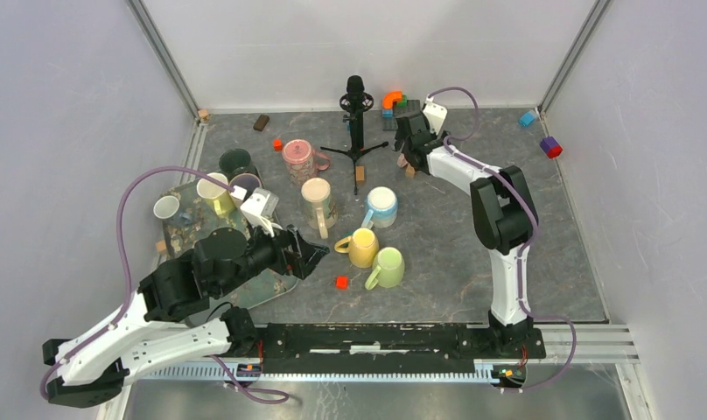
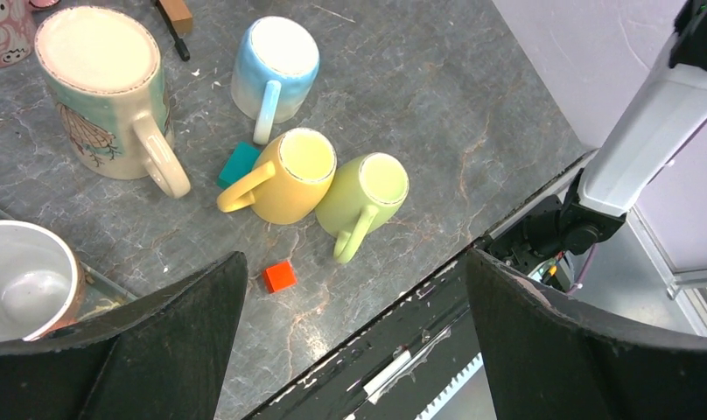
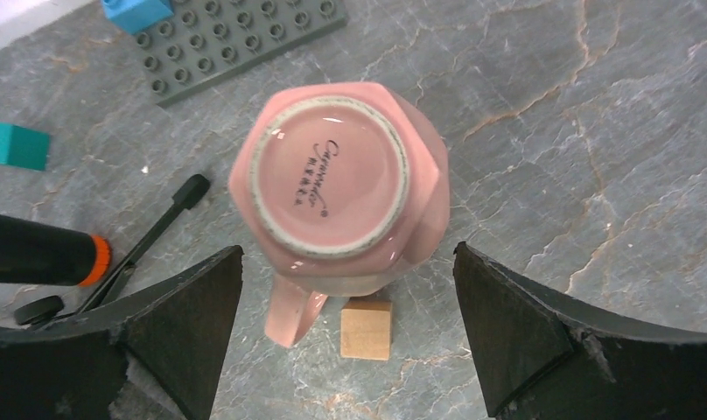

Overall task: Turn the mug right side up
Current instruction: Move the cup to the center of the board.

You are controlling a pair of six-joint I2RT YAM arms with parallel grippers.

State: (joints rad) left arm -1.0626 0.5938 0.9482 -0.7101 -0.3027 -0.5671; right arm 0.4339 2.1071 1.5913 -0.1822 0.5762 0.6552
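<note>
One pink mug (image 3: 337,179) upside down beneath the wide-open right claw (image 3: 347,249), left claw (image 2: 356,255) likewise open, white mug (image 2: 26,280) empty

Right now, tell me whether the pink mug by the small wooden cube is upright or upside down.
Upside down: the pink mug shows its stamped base ring facing up at the camera.

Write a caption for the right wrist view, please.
Open right gripper hovers over an upside-down pink mug, a small wooden block beside its handle.
</note>
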